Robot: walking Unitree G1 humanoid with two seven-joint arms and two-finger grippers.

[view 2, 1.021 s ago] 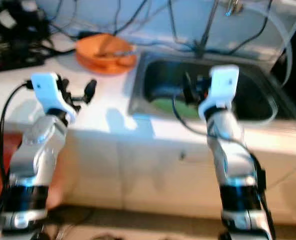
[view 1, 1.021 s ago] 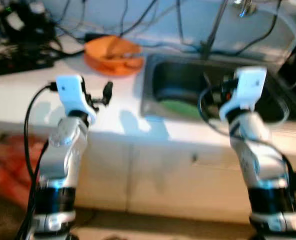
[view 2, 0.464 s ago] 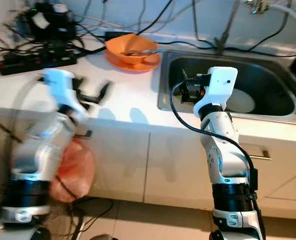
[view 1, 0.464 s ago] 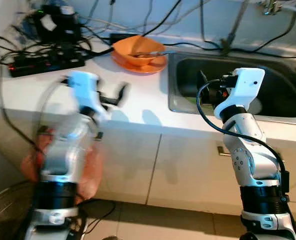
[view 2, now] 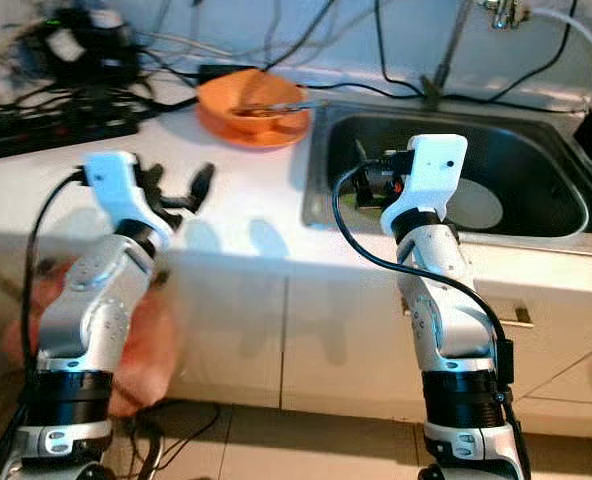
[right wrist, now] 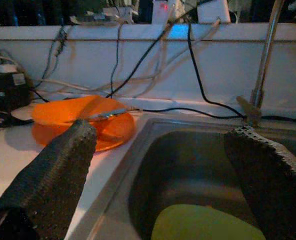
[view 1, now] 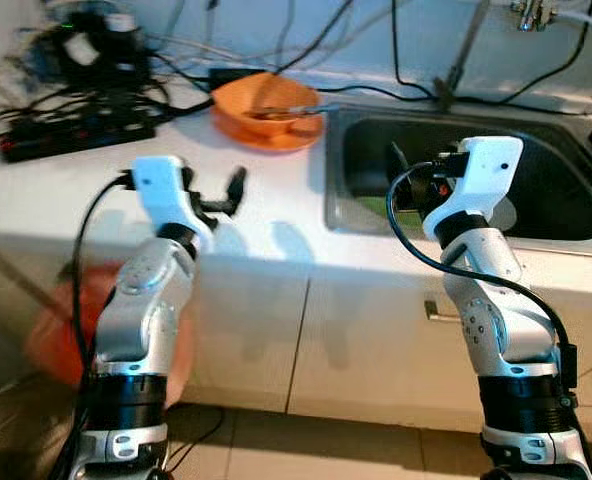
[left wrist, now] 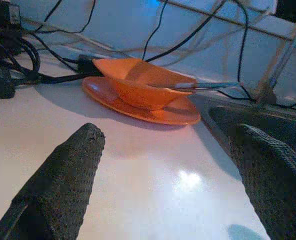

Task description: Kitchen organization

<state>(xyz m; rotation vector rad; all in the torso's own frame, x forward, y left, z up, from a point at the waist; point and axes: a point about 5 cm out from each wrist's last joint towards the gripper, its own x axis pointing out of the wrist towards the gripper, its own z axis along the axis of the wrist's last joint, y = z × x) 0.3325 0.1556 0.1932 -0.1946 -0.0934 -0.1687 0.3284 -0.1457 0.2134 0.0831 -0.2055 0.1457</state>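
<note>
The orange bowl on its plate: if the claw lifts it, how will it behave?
The orange bowl looks like thin, stiff plastic, so probably light. It sits loose on the plate, so it may slide. The utensil resting across its rim could fall out if tilted.

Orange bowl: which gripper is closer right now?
Left. The left gripper hovers open over the counter just in front of the orange bowl, pointing at it. The right gripper hangs open over the sink, farther off to the bowl's right.
</note>
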